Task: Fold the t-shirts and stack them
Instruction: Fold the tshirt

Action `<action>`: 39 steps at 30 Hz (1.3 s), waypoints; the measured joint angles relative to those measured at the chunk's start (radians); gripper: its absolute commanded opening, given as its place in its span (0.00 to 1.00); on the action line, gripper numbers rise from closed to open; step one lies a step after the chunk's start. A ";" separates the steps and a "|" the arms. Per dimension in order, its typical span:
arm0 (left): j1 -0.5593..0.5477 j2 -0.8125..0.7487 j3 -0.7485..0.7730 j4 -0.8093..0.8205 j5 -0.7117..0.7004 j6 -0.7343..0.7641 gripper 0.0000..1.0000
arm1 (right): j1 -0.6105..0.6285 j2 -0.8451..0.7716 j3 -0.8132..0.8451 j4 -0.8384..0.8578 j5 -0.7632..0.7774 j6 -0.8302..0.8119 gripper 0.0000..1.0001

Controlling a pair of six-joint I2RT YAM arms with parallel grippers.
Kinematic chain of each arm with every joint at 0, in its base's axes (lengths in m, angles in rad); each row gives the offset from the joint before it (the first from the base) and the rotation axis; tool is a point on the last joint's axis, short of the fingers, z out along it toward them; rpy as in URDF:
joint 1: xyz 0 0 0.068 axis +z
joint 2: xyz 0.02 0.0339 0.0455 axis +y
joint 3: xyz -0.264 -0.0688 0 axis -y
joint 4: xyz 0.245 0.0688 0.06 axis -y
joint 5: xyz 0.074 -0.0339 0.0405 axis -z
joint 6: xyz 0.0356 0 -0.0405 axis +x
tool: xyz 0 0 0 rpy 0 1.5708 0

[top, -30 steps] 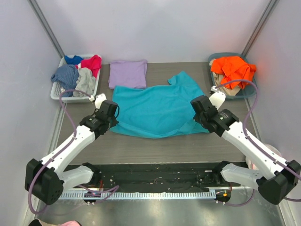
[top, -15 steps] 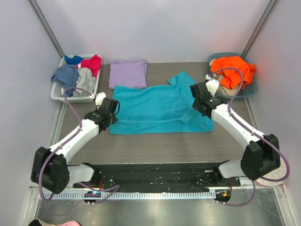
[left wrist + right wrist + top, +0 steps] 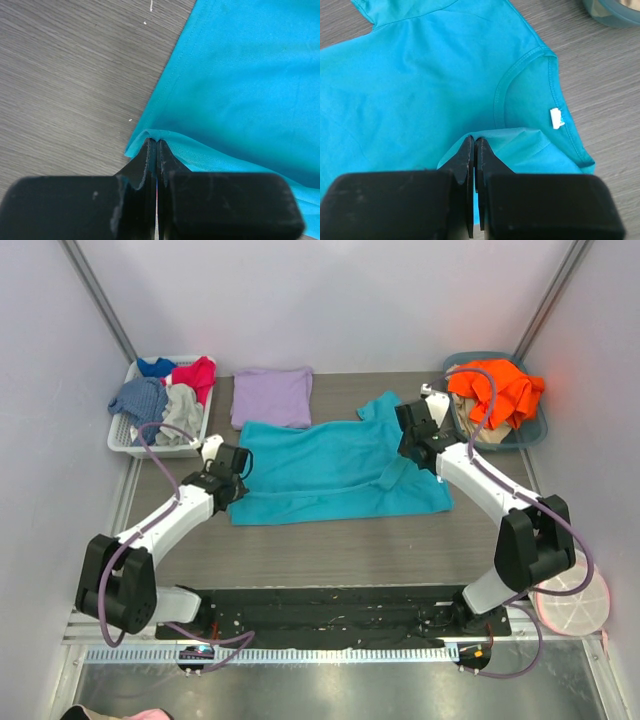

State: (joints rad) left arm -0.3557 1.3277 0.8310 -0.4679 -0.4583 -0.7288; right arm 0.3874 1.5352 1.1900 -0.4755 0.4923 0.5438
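The teal t-shirt [image 3: 330, 465] lies spread across the middle of the table, its near part folded up over itself. My left gripper [image 3: 240, 462] is shut on the shirt's left edge [image 3: 154, 142]; the cloth peaks over the black fingertips. My right gripper [image 3: 405, 448] is shut on a fold of the same shirt [image 3: 474, 140], just below the neck opening. The white neck label [image 3: 555, 118] shows to the right of it. The lavender t-shirt [image 3: 272, 397] lies folded at the far side, touching the teal one's far left edge.
A white basket [image 3: 117, 445] at the far left holds red, blue and grey garments. A grey-blue bin [image 3: 530, 438] at the far right holds an orange garment [image 3: 495, 385]. A pink-rimmed round object [image 3: 572, 602] sits off the table at the near right.
The right gripper has moved away from the arm bases, still holding the teal shirt; the left has hardly moved. The right gripper has travelled furthest, towards the orange garment's bin.
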 measured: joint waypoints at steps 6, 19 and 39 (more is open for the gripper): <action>0.009 0.048 0.027 0.013 0.007 0.011 0.00 | -0.010 0.065 0.023 0.020 -0.009 -0.022 0.01; 0.030 0.153 0.095 0.050 0.006 0.053 0.32 | -0.042 0.161 0.088 0.050 -0.030 -0.043 0.29; 0.131 -0.061 0.121 0.044 0.040 0.054 1.00 | -0.207 0.143 0.064 0.056 -0.178 -0.050 0.58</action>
State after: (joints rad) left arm -0.2245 1.2667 0.9516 -0.4236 -0.4187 -0.6746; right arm 0.1802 1.6783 1.2541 -0.4198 0.3145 0.4934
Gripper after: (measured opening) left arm 0.996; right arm 0.580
